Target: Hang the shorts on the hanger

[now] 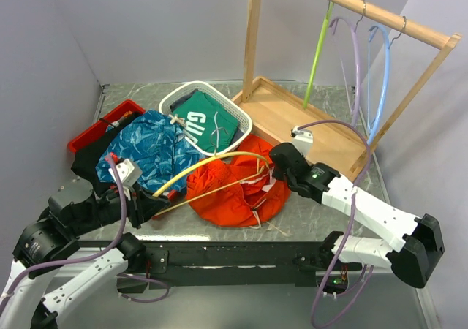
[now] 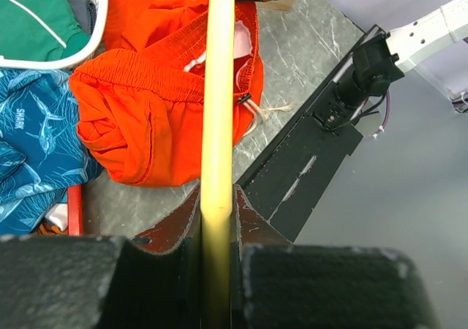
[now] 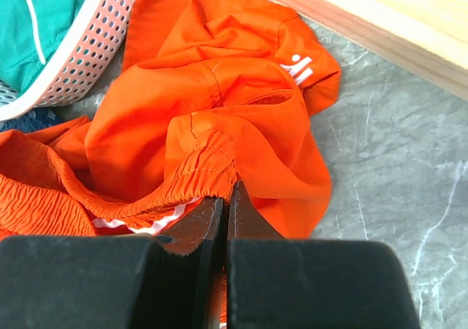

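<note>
The orange-red shorts (image 1: 238, 190) lie crumpled on the table in front of the arms, also in the left wrist view (image 2: 146, 117) and the right wrist view (image 3: 219, 117). The yellow hanger (image 1: 201, 164) arcs over them. My left gripper (image 1: 151, 201) is shut on the hanger's near end (image 2: 217, 124), which runs straight up the left wrist view. My right gripper (image 1: 276, 169) is shut on the gathered waistband (image 3: 205, 172) of the shorts at their right side. The hanger's hook is visible.
A white basket (image 1: 219, 99) holds a green garment (image 1: 207, 124). A blue patterned cloth (image 1: 150, 150) lies over a red bin (image 1: 95, 128). A wooden rack (image 1: 373, 14) at the back right carries green, purple and light blue hangers on its top bar.
</note>
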{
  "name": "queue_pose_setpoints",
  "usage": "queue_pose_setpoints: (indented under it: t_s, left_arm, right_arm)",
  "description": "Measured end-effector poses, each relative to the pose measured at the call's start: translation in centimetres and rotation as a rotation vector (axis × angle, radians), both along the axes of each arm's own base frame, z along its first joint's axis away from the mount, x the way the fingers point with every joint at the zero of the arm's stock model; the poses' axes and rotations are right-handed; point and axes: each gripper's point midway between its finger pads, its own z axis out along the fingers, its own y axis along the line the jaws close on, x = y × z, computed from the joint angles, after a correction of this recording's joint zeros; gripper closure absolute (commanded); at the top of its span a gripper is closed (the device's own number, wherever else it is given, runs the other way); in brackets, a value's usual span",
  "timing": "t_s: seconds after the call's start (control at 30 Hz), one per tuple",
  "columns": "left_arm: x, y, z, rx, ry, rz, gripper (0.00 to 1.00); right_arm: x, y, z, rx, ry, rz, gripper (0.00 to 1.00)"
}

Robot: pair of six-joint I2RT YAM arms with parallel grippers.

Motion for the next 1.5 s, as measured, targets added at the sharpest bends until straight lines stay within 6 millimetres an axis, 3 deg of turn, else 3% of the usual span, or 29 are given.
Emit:
queue_pose_setpoints:
  t_s: [0.43, 0.73, 0.9, 1.13, 1.33, 1.5]
  left_arm:
    - [-0.2, 0.1, -0.3, -0.009, 0.002, 0.004, 0.99]
    - [0.2, -0.1, -1.7, -0.043, 0.009, 0.025, 0.99]
    - [0.5, 0.1, -0.5, -0.111, -0.054, 0.055, 0.99]
    - [0.8, 0.8, 0.3, -0.173, -0.122, 0.106, 0.99]
    - [2.0, 1.6, 1.2, -0.218, -0.196, 0.189, 0.99]
    - [2.4, 2.1, 2.2, -0.24, -0.246, 0.229, 0.99]
  right_arm:
    - [1.0, 0.4, 1.0, -0.052, 0.025, -0.011, 1.0]
    - [1.3, 3.1, 7.2, 0.008, -0.067, 0.057, 1.0]
    - [1.1, 5.4, 10.0, 0.002, -0.106, 0.116, 1.0]
    - [2.0, 7.1, 13.3, -0.053, -0.145, 0.144, 1.0]
    - [1.5, 11.6, 18.1, 0.047, -0.186, 0.253, 1.0]
    - [1.7, 14.1, 20.3, 0.096, -0.196, 0.296, 1.0]
